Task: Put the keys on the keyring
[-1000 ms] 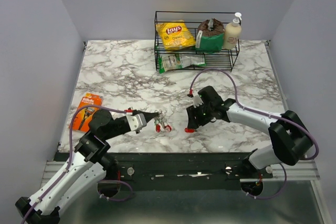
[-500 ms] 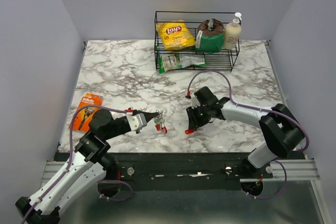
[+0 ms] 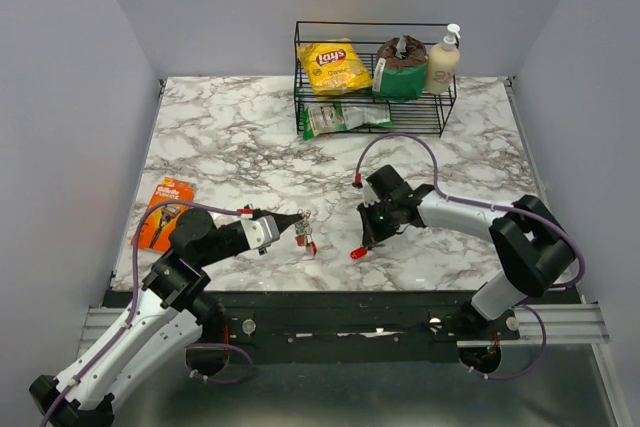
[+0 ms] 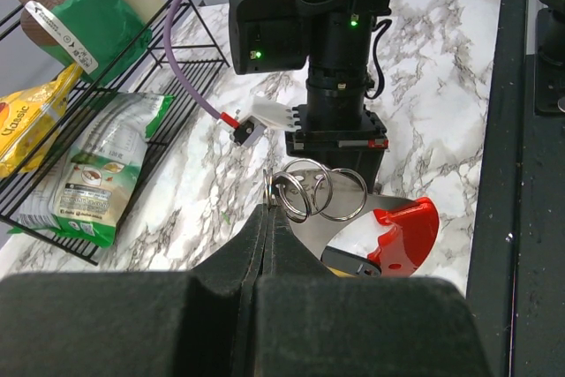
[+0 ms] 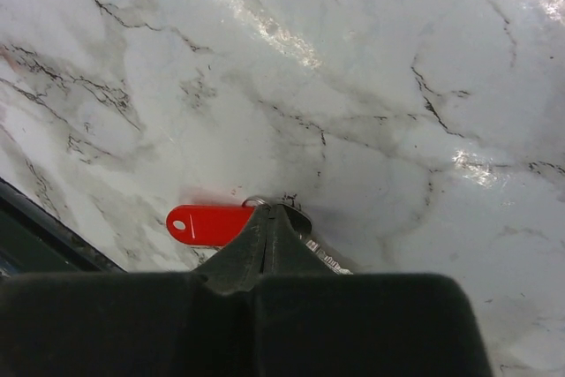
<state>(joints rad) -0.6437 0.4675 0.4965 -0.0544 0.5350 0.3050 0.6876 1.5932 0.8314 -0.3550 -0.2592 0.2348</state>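
The left gripper point(image 4: 267, 211) is pinching the keyring point(image 4: 311, 193) tight. The right gripper point(image 5: 274, 215) is shut over a red-tagged key point(image 5: 208, 223) that still lies on the table.

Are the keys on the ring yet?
Not yet. Done: the keyring is gripped. The left gripper pinches the keyring, and the right gripper is shut over a red-tagged key still on the table. They are apart, so gripping the key and threading it on are left.
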